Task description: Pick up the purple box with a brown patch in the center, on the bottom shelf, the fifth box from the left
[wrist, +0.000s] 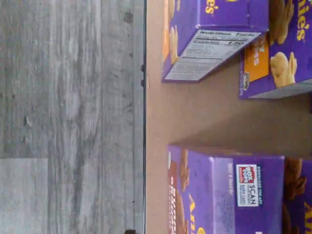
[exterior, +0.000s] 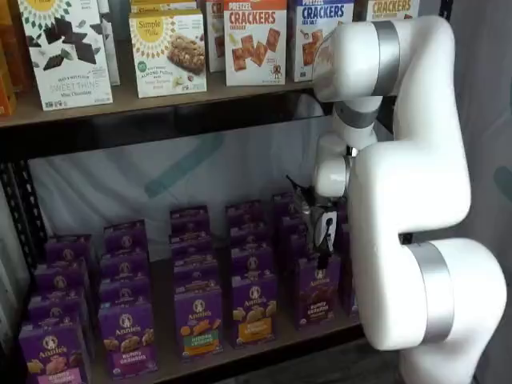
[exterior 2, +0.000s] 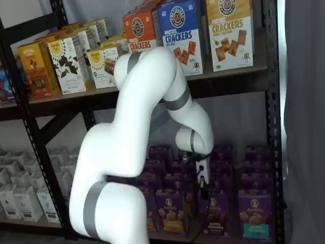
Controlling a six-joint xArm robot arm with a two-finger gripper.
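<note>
Now the hand [exterior: 322,240] is down by the purple box [exterior: 318,290] at the front of the bottom shelf [exterior: 264,346]; its finger gap I cannot tell. Best descend straight, clearing the neighbouring orange-banded box [exterior: 254,308].

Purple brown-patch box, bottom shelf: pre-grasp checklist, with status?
1. Target in view: ok, the purple box stands upright at the front of the bottom shelf.
2. Gripper over target: no, down by the box, below its top.
3. Finger gap: cannot tell in either shelf view.
4. Box free of the fingers: cannot tell.
5. Neighbour with the yellow band: ok, upright beside it.
6. Wrist view on target: ok.
</note>
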